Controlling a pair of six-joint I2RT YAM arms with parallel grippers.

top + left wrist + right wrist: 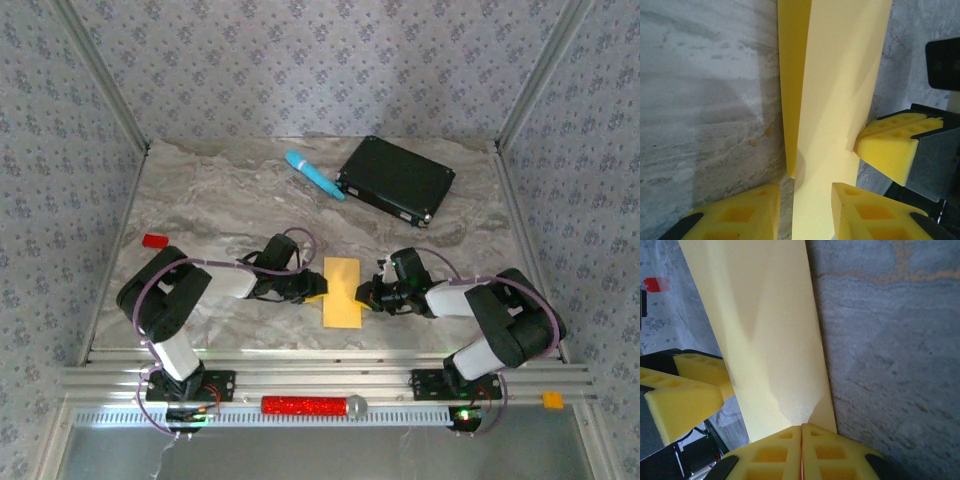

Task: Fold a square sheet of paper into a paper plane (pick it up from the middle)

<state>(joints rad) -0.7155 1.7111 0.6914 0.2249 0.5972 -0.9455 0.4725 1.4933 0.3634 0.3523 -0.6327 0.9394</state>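
Jaws flank the folded paper (342, 291), its length running near-to-far.

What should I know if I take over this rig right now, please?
Grippers: the left gripper has its jaws apart, with the sheet's edge in the gap. The right gripper has its jaws shut, tips at the opposite long edge; I cannot tell whether they pinch it.
Things: the square sheet of paper lies on the table between the grippers. It is folded into a narrow rectangle, with one layer lifting on the left gripper's side.
Done: the first fold, apparently in half.
Left: the nose and wing folds; there is no plane shape yet.
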